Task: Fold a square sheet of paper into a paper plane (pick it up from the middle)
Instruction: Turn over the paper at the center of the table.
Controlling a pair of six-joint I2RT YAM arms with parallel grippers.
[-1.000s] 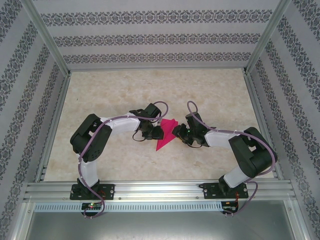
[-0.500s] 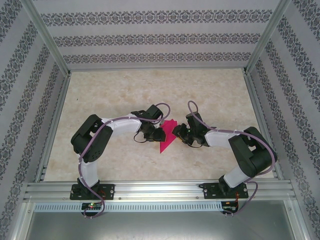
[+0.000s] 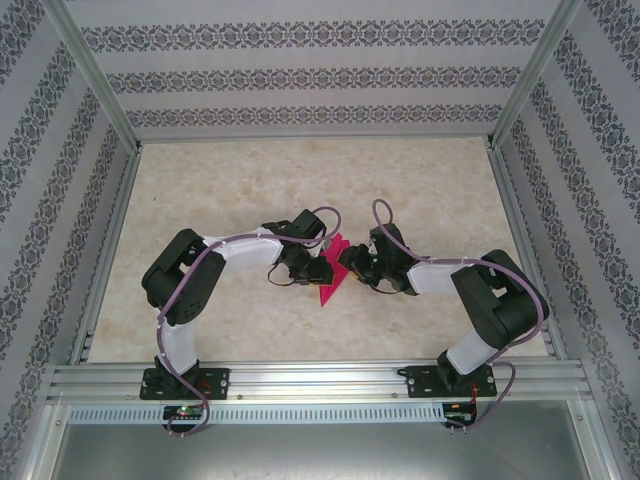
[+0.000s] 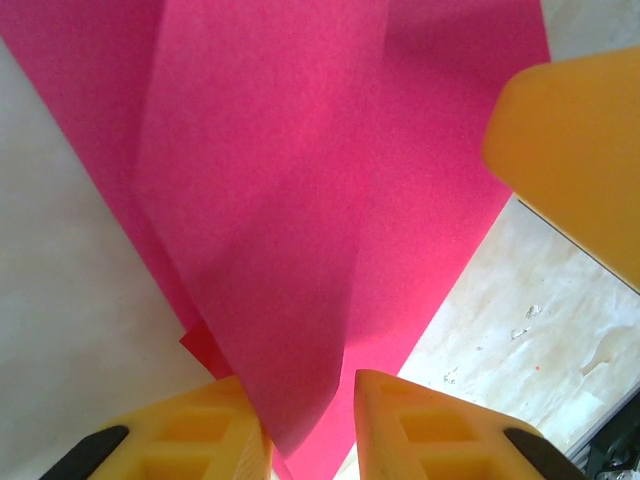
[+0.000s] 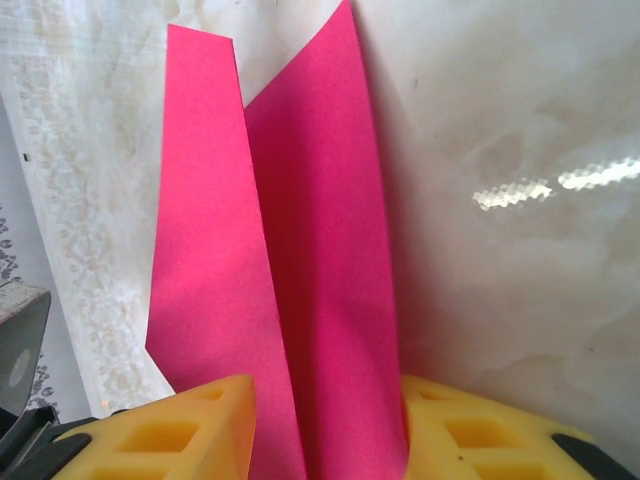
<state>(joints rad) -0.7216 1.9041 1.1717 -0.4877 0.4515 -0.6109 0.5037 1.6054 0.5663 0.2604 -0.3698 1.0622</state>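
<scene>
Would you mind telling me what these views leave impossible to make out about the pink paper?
- Top view: the folds of the pink paper; too small, and partly covered by the arms.
- Left wrist view: its far end, cut off by the top edge; whether the left fingers pinch it, cut off by the bottom edge.
- Right wrist view: its lower part, hidden between the right fingers and the bottom edge.
</scene>
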